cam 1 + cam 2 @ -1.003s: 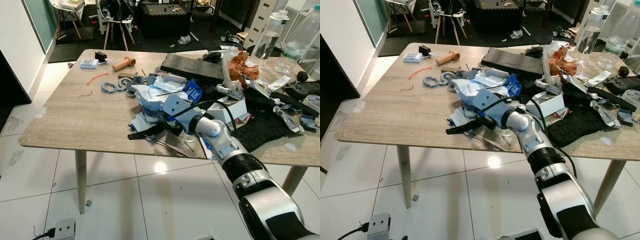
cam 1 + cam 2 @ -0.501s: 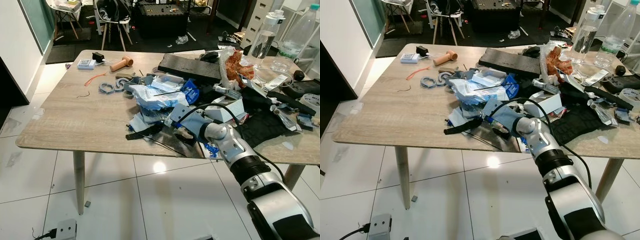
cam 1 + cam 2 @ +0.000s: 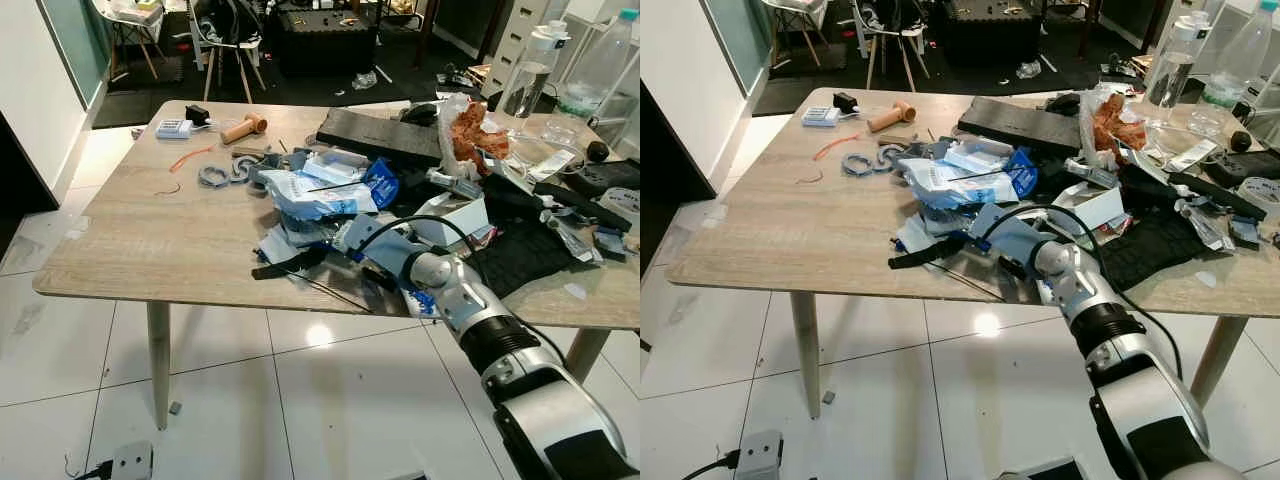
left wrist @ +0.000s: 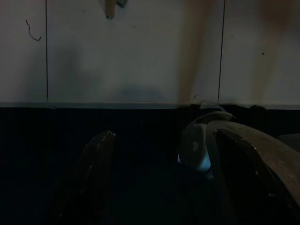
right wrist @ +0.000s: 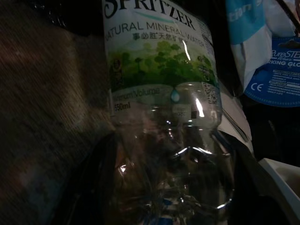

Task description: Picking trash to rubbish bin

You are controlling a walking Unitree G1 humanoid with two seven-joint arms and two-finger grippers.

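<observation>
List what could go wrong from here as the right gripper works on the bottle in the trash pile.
1. The clear Spritzer bottle sits between the right gripper fingers; its smooth plastic may slip or crumple.
2. Blue-and-white wrappers lie heaped against the gripper, so lifting could drag them off the table edge.
3. The thin black rod nearby could snag.

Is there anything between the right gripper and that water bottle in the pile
Nothing visible. In the right wrist view the bottle lies directly between the jaws of the right gripper, on the table at the near edge of the pile, with blue packets just beyond it. Whether the jaws press it yet is unclear.
</observation>
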